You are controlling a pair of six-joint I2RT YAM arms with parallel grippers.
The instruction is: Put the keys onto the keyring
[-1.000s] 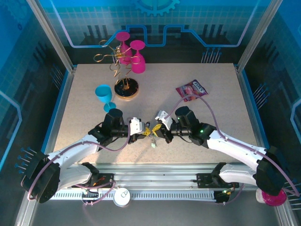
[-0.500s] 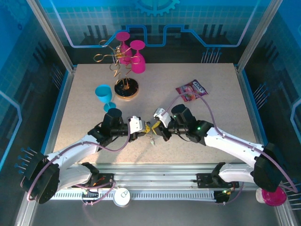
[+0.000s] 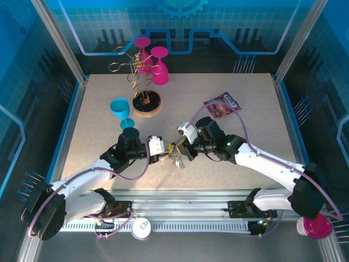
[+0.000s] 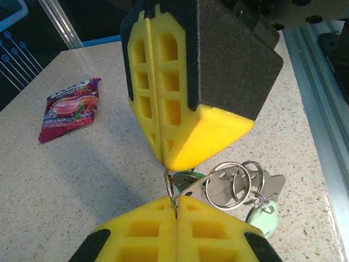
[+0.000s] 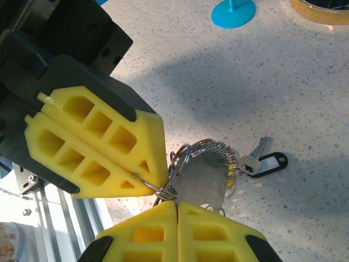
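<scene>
My left gripper [image 4: 177, 203] is pressed together on the thin wire of the keyring [image 4: 170, 188]. My right gripper [image 5: 175, 206] pinches that same wire from the opposite side, so our yellow fingertips nearly touch. The keys [image 4: 235, 184] are bunched on small rings just beside the pinch, over the near middle of the table [image 3: 98, 125]. A key [image 5: 260, 158] with a black tag hangs from the rings.

Speckled beige table [image 3: 92, 126], blue edge trim [image 3: 64, 131]; aluminium posts [image 3: 59, 42] at far corners, blue circuit-print back panel [image 3: 180, 27], metal rail [image 3: 180, 197] along near edge.
</scene>
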